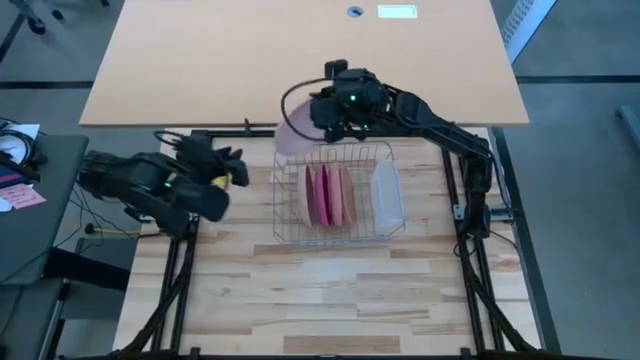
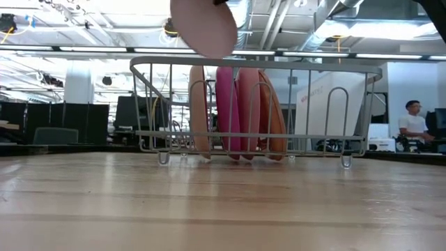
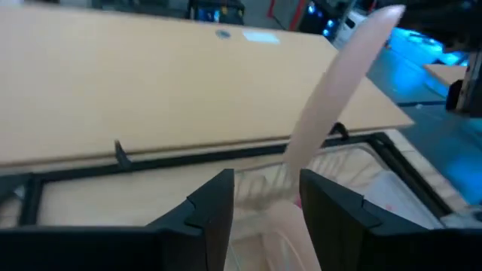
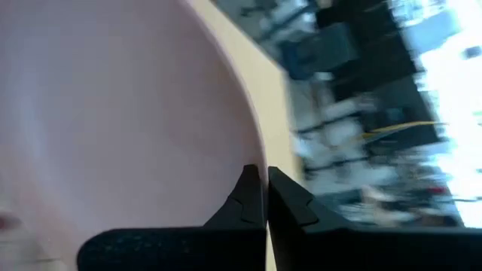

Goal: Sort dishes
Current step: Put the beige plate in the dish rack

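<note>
A pale wooden desk [image 1: 300,60] is sitting at twelve o'clock beyond the plank table [image 1: 330,290]. Ceiling lights [image 2: 104,49] are glowing over dark monitors [image 2: 132,111], and a person [image 2: 416,125] is sitting at three o'clock.

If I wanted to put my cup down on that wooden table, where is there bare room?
The wide strip of wooden table in front of the wire rack is bare, as is the patch between the rack and the left gripper. It is crowded at the rack: plates and a clear tub fill it, and the right gripper holds a pale pink plate over its back corner.
</note>
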